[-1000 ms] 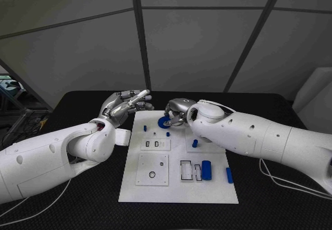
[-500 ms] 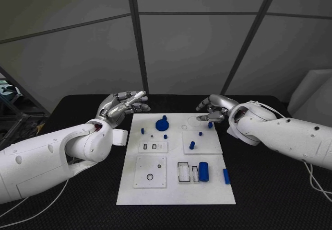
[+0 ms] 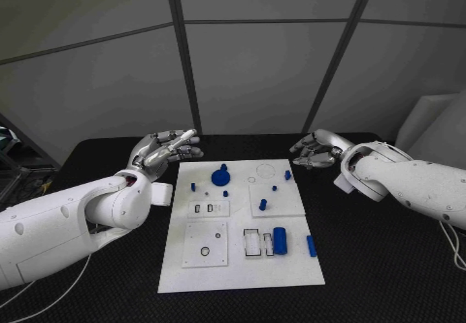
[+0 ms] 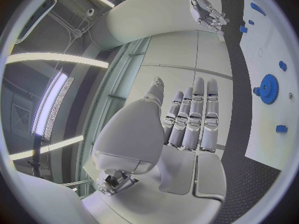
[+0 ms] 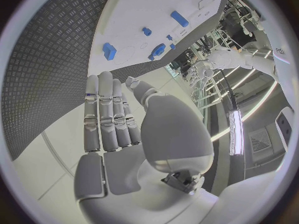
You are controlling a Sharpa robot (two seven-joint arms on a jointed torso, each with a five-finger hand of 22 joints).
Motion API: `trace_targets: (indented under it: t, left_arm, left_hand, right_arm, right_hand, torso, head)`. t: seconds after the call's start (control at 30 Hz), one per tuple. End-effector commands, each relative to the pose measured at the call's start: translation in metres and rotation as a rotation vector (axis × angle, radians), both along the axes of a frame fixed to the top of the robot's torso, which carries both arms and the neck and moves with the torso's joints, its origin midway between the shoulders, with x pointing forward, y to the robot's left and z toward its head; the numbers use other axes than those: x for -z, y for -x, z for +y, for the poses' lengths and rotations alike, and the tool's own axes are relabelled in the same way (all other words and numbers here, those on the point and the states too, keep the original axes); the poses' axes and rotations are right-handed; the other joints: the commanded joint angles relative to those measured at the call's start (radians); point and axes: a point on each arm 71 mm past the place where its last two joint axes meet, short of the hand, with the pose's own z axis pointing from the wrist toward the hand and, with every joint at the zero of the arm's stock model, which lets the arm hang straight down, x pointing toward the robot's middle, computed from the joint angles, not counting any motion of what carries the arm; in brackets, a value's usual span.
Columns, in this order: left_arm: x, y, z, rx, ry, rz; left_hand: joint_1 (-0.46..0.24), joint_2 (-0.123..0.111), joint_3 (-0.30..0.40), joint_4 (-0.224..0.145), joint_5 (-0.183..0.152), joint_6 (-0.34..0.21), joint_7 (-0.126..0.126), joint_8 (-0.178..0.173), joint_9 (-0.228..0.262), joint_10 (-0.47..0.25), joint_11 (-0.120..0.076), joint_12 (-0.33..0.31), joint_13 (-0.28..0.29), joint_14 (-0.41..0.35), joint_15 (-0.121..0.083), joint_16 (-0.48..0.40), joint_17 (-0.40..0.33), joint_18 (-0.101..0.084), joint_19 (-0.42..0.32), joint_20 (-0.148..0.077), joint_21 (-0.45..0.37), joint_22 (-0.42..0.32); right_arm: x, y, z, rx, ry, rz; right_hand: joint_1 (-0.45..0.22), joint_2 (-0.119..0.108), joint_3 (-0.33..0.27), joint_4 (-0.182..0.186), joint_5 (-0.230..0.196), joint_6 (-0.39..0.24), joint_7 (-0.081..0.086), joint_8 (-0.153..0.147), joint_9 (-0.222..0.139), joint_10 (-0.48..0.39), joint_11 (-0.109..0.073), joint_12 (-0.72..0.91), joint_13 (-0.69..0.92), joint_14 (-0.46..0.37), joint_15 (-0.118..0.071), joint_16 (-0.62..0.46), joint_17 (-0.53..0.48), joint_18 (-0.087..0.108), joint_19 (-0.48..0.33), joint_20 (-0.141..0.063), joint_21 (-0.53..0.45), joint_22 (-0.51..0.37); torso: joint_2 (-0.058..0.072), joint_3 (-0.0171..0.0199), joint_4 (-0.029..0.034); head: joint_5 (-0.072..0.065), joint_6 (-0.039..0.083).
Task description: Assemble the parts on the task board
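Note:
The white task board (image 3: 243,269) lies in the middle of the black table. A blue gear (image 3: 221,177) stands on a peg near its far edge, also seen in the left wrist view (image 4: 269,88). Small blue pegs (image 3: 275,189) stand around the far half. A blue cylinder (image 3: 279,240) and a blue bar (image 3: 311,245) lie on the near right part. My left hand (image 3: 167,149) hovers off the board's far left corner, fingers straight (image 4: 187,119), holding nothing. My right hand (image 3: 316,151) hovers past the far right corner, empty, fingers straight (image 5: 115,119).
Two white inset plates with cut-outs (image 3: 207,243) take up the board's near left part, and a rectangular slot frame (image 3: 252,242) sits beside the cylinder. Black table surface (image 3: 388,269) lies bare on both sides of the board.
My right hand has let go of the blue gear, which now stands on the board, and has drawn back to the right, off the board. The left hand has hardly moved.

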Motion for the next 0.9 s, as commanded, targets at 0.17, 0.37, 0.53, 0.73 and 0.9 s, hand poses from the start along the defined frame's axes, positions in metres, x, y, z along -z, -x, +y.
trace_targets:
  t: [0.17, 0.37, 0.53, 0.73, 0.9]
  left_arm:
    - [0.0, -0.001, -0.001, 0.012, 0.008, 0.001]
    - [0.0, -0.002, -0.001, 0.012, 0.008, 0.002]
    - [0.001, -0.003, -0.001, 0.011, 0.007, 0.003]
    - [0.002, -0.004, -0.001, 0.012, 0.007, 0.005]
    - [0.002, -0.004, -0.002, 0.013, 0.008, 0.006]
  left_hand:
    - [0.0, 0.009, -0.001, -0.005, -0.002, 0.004, 0.0, -0.006, 0.0, 0.006, 0.002, -0.004, 0.001, 0.002, -0.002, -0.006, -0.001, 0.002, 0.003, 0.001, -0.005, -0.002]
    - [0.0, 0.009, -0.001, -0.005, -0.002, 0.004, 0.0, -0.006, 0.0, 0.006, 0.002, -0.004, 0.001, 0.002, -0.002, -0.006, -0.001, 0.002, 0.002, 0.001, -0.005, -0.002]
    - [0.0, 0.009, -0.001, -0.005, -0.002, 0.004, 0.0, -0.006, 0.0, 0.006, 0.002, -0.004, 0.001, 0.002, -0.002, -0.006, -0.001, 0.002, 0.002, 0.001, -0.005, -0.002]
    - [0.0, 0.009, -0.001, -0.005, -0.002, 0.004, 0.0, -0.006, 0.0, 0.006, 0.002, -0.004, 0.001, 0.002, -0.002, -0.006, -0.001, 0.002, 0.002, 0.001, -0.005, -0.002]
    - [0.0, 0.009, -0.001, -0.005, -0.002, 0.004, 0.0, -0.006, 0.0, 0.007, 0.002, -0.004, 0.001, 0.002, -0.002, -0.006, -0.001, 0.002, 0.002, 0.001, -0.005, -0.002]
  right_arm:
    - [0.001, -0.006, -0.01, 0.003, -0.007, -0.027]
    - [0.009, -0.008, -0.01, -0.01, 0.116, -0.073]
    - [0.02, -0.007, -0.007, -0.037, 0.205, -0.076]
    - [0.03, -0.004, 0.001, -0.068, 0.244, -0.065]
    - [0.033, -0.003, 0.006, -0.084, 0.25, -0.057]
  right_hand:
    - [-0.001, -0.033, 0.005, -0.007, -0.009, 0.079, -0.014, 0.018, 0.009, 0.166, -0.022, -0.104, -0.111, 0.139, -0.025, -0.139, -0.072, 0.01, 0.246, -0.035, -0.012, -0.036]
    - [-0.027, -0.063, -0.078, -0.007, -0.006, 0.133, -0.06, 0.026, 0.007, 0.392, -0.069, 0.476, 0.425, 0.359, -0.091, 0.53, 0.579, -0.033, 0.505, -0.104, 0.314, 0.297]
    - [-0.047, -0.044, -0.149, 0.004, 0.011, 0.109, -0.048, -0.002, -0.001, 0.392, -0.058, 1.028, 0.992, 0.377, -0.082, 0.93, 1.047, -0.092, 0.565, -0.103, 0.648, 0.733]
    - [-0.04, -0.016, -0.215, 0.002, 0.002, 0.077, -0.035, -0.024, -0.001, 0.39, -0.046, 1.12, 1.096, 0.38, -0.064, 0.981, 1.122, -0.102, 0.55, -0.084, 0.766, 0.881]
    - [-0.038, -0.009, -0.23, 0.002, -0.004, 0.069, -0.033, -0.028, -0.001, 0.394, -0.044, 1.133, 1.111, 0.382, -0.061, 0.99, 1.135, -0.104, 0.549, -0.079, 0.788, 0.91]
  torso:
    - [0.001, 0.0011, -0.0018]
    - [0.001, 0.001, 0.0001]
    - [0.001, 0.0013, 0.0014]
    - [0.001, 0.001, 0.0002]
    - [0.001, 0.0006, 0.0015]
  head:
    - [-0.005, -0.005]
    - [-0.009, -0.008]
    - [-0.01, -0.011]
    - [-0.007, -0.013]
    - [-0.007, -0.014]
